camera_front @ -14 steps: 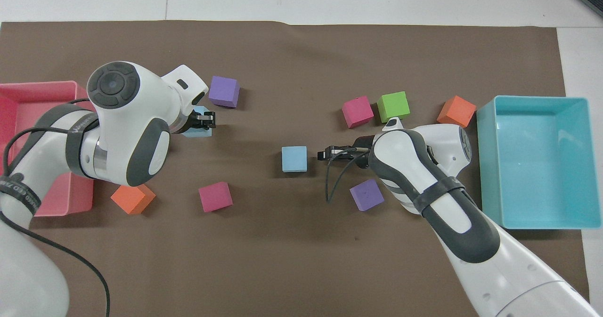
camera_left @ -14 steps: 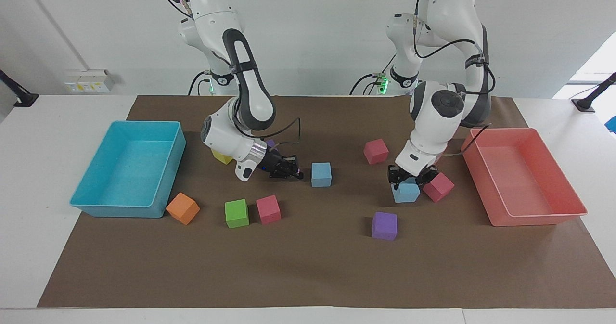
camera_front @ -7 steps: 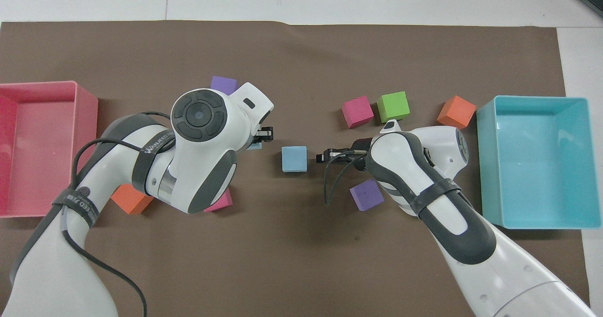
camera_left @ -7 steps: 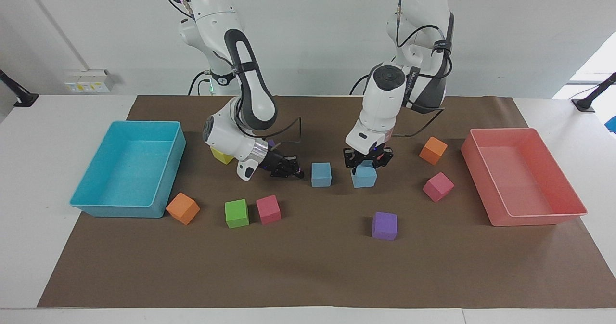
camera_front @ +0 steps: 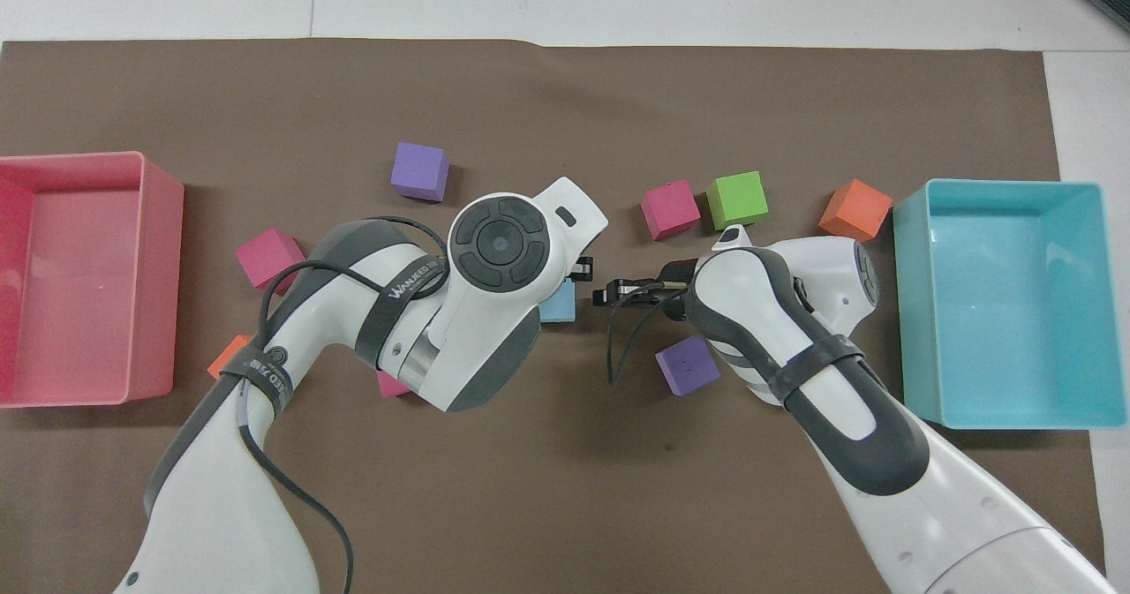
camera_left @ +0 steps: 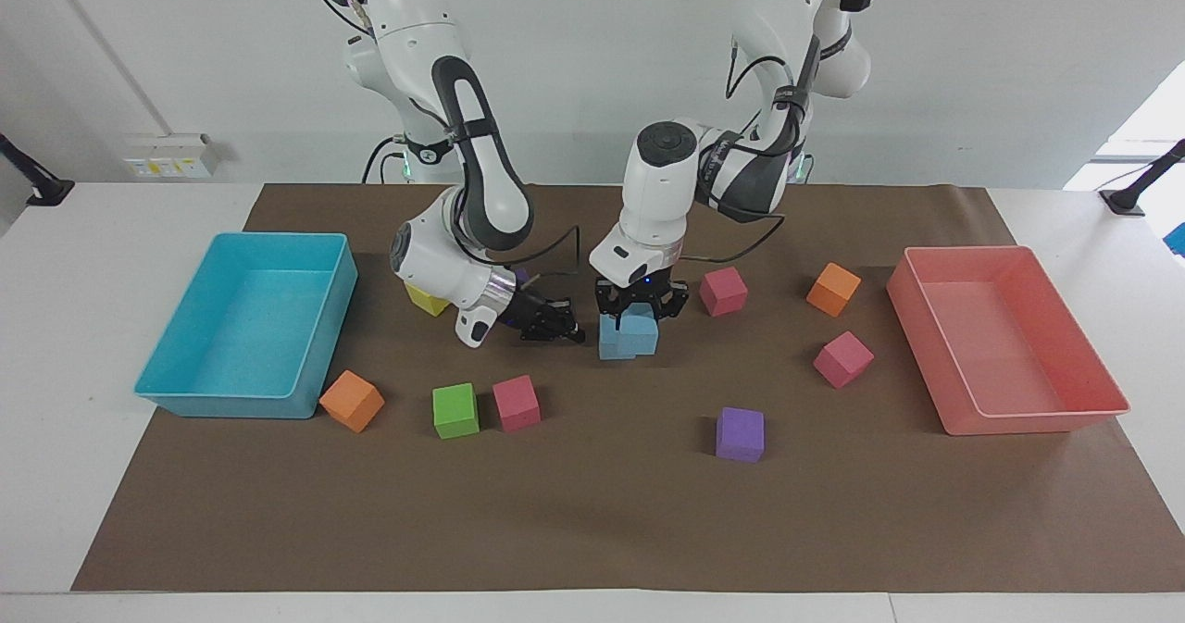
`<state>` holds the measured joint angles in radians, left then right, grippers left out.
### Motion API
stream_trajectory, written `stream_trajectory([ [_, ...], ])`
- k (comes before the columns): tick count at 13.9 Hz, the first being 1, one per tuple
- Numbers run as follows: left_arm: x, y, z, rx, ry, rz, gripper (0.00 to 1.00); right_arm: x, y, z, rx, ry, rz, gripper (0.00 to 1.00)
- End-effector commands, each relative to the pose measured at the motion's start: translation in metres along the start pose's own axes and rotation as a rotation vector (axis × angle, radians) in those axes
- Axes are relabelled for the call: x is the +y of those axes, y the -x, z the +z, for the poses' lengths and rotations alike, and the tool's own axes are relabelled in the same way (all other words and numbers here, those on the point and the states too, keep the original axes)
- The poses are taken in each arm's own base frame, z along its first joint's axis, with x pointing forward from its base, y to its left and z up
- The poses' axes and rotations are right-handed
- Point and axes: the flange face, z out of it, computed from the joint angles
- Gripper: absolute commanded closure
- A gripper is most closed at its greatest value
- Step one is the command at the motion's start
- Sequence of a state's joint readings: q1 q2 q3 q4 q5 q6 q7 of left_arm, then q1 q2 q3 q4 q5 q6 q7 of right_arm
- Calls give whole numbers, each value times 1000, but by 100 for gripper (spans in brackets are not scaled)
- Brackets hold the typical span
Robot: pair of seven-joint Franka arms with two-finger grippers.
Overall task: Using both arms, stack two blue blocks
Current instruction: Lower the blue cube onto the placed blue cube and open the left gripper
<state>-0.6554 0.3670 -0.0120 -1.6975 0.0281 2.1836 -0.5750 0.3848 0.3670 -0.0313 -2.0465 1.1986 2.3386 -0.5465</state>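
The left gripper [camera_left: 640, 304] is clamped on a blue block [camera_left: 639, 334], which sits partly over the second blue block [camera_left: 613, 343]; whether the two touch is hard to judge from this angle. At about nine o'clock from that pair, just beside it, the right gripper [camera_left: 560, 325] is low over the brown mat [camera_left: 592, 512], fingertips together and empty. A pink cube [camera_left: 723, 291] sits at two o'clock from the blue pair, a purple cube [camera_left: 740, 434] at four o'clock. A green cube [camera_left: 455, 410] lies at eight o'clock, near the turquoise tray [camera_left: 319, 364].
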Motion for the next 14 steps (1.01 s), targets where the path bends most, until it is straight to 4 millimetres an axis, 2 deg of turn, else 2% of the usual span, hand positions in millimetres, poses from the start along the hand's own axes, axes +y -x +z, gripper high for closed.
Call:
stream_trajectory([
  [1,8,5,1,-9,-27,5,89,0,4,-2,25,-9,10,100],
  [2,16,14,4,-18,-31,22,89,1,5,-2,25,-8,10,100],
  [6,22,22,4,-26,-32,28,88,0,4,-2,25,-9,10,100],
  [8,20,27,7,-43,-45,8,85,1,5,-2,26,-7,10,100],
  [14,20,30,9,-52,-48,7,84,1,5,-2,26,-7,10,100],
])
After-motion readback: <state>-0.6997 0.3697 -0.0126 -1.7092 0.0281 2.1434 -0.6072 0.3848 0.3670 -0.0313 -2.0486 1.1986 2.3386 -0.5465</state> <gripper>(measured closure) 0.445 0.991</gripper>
